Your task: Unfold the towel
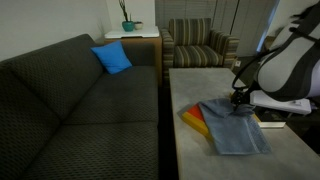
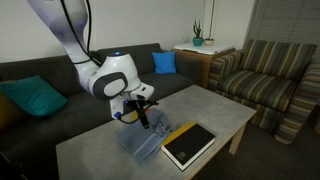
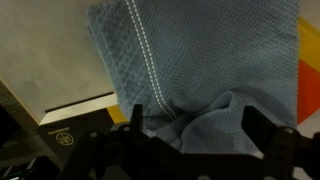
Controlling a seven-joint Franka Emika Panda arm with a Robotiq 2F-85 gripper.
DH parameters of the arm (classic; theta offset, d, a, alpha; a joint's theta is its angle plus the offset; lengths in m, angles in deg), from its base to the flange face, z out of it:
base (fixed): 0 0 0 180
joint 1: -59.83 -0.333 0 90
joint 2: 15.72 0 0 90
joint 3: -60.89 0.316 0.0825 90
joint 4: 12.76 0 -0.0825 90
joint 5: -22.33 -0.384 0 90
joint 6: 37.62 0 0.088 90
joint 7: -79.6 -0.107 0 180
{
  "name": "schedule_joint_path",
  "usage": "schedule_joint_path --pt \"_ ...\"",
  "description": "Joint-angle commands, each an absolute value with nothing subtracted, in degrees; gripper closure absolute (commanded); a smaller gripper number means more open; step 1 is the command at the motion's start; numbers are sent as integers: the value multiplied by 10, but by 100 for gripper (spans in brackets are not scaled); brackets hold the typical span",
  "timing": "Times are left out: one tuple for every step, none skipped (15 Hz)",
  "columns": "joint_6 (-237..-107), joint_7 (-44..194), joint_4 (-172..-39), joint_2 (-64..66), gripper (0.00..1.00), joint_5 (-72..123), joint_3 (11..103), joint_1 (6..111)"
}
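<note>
Living room: a dark fabric sofa (image 1: 70,100) sits beside a pale grey coffee table (image 2: 215,112). We note the wrinkled grey-blue cloth towel (image 1: 236,128) lying on the coffee table, one edge draped over a flat orange-and-yellow box (image 1: 193,117). The white robot arm (image 2: 110,75) reaches down over the towel. In the wrist view the fingers (image 3: 250,128) stand wide apart, straddling a raised bunch of cloth, not closed on it.
</note>
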State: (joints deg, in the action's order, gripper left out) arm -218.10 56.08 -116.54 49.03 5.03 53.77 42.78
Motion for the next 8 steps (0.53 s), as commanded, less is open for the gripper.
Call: schedule_joint_path --pt "-2217 565 -1168 499 0 39 568 469" --pt "-2226 569 -1164 504 0 39 577 482" --pt "-2232 570 -1158 511 0 40 581 491" --pt "-2241 574 -1153 516 0 42 588 501" --pt "-2245 576 -1145 523 0 43 594 509" --pt "-2248 579 -1137 528 0 45 602 519" --pt "-2245 584 -1129 532 0 49 611 530" --pt "-2237 593 -1133 526 0 54 620 537"
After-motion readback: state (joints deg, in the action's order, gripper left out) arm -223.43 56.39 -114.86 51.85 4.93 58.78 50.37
